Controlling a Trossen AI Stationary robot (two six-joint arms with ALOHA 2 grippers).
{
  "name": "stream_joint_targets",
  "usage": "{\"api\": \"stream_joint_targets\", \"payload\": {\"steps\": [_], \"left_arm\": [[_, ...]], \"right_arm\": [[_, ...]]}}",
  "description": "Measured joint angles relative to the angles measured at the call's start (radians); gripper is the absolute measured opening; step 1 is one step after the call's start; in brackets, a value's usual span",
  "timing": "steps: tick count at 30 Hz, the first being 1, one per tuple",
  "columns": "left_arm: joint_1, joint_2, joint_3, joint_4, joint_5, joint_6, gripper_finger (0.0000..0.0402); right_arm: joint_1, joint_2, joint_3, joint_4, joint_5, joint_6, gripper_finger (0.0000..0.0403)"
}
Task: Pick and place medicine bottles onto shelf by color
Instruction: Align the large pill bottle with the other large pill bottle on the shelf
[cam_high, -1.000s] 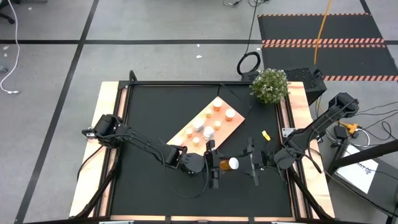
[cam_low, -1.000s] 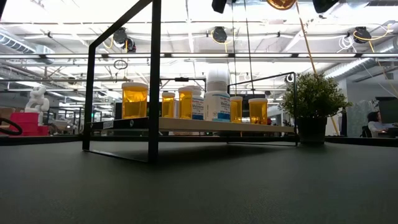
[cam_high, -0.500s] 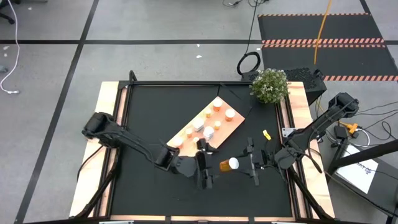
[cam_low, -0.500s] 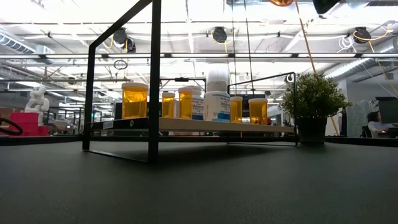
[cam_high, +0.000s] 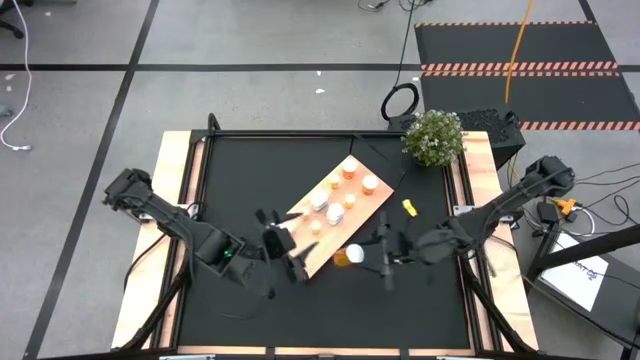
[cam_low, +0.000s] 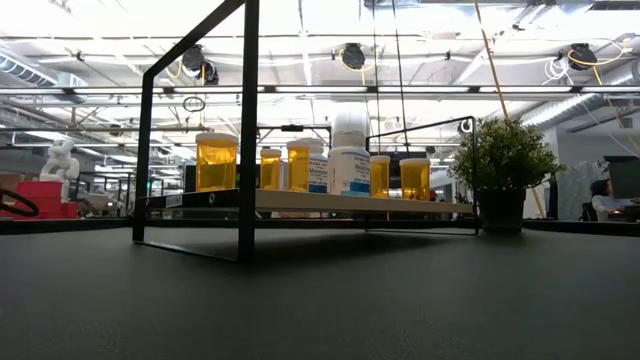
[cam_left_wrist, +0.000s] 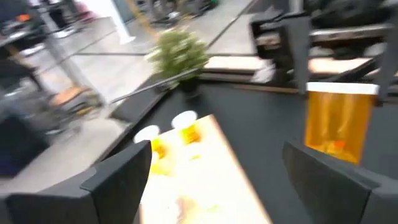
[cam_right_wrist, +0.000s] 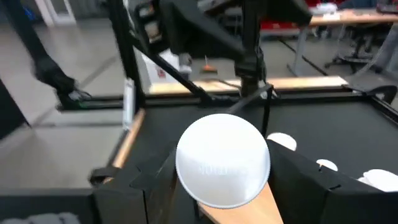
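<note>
- One amber bottle (cam_high: 346, 256) with a white cap lies clamped in the right gripper (cam_high: 368, 256), held in the air clear of the shelf (cam_high: 362, 206) edge; only its wrist view shows the cap (cam_right_wrist: 222, 160) head-on.
- The left gripper (cam_high: 283, 243), fingers spread and empty, has backed away leftward since earlier.

I see a matt black mat (cam_high: 240, 180) over the light wooden table (cam_high: 172, 170). The shelf (cam_high: 345, 205) is pale, smooth wood on a thin black metal frame (cam_low: 247, 130). The amber bottle (cam_left_wrist: 339, 121) is glossy translucent plastic; its cap (cam_right_wrist: 222, 160) is smooth white plastic.
</note>
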Motion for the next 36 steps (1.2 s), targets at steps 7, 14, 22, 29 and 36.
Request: {"api": "stream_joint_targets", "payload": {"steps": [7, 14, 22, 29, 36], "left_arm": [[-0.057, -0.017, 0.000, -0.379, -0.097, -0.305, 0.0322], [-0.120, -0.017, 0.000, -0.448, -0.100, -0.350, 0.0260], [-0.193, -0.017, 0.000, -0.556, -0.157, -0.439, 0.0221], [-0.204, -0.017, 0.000, -0.552, -0.158, -0.434, 0.0216], [-0.202, -0.017, -0.001, -0.544, -0.158, -0.421, 0.0216]], "right_arm": [[-0.104, 0.172, 0.194, -0.137, -0.077, -0.023, 0.0213], [-0.195, 0.287, 0.340, -0.268, -0.193, -0.031, 0.0213], [-0.250, 0.311, 0.359, -0.339, -0.240, -0.069, 0.0213], [-0.311, 0.343, 0.346, -0.339, -0.260, -0.086, 0.0214], [-0.354, 0.468, 0.343, -0.243, -0.367, -0.083, 0.0214]]}}
